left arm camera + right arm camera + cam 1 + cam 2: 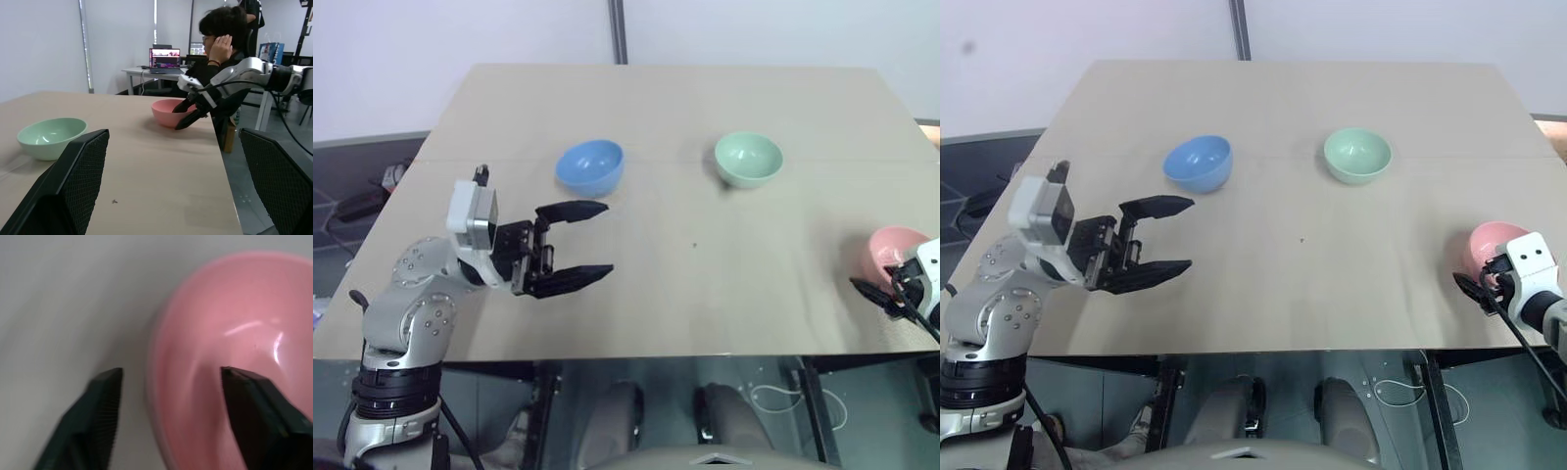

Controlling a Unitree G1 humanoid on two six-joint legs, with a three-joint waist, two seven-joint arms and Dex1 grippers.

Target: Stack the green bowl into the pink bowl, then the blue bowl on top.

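I am working at the table [705,294] with all three bowls standing apart, none stacked yet. The blue bowl [590,166] is sitting at upper centre-left of the head view, the green bowl [748,159] at upper centre-right, and the pink bowl [893,250] at the far right edge, close to the table's border.

My right pincer [168,406] is straddling the pink bowl's rim with the jaws parted: one finger is standing inside the bowl, the other outside over the table. The jaws are not yet clamped on the wall.

My left pincer [578,245] is hovering wide open and empty at lower left, below the blue bowl and apart from it.

Procedure, as I judge it: the step in hand is securing the pink bowl as the stack's base.
- Seat the rim deep between the fingers before closing.
- Close gently; a smooth wall so near the edge could slip or tip.
- Draw the bowl inward, toward the green bowl, keeping it level.

A person [220,34] is sitting beyond the table, in the background.
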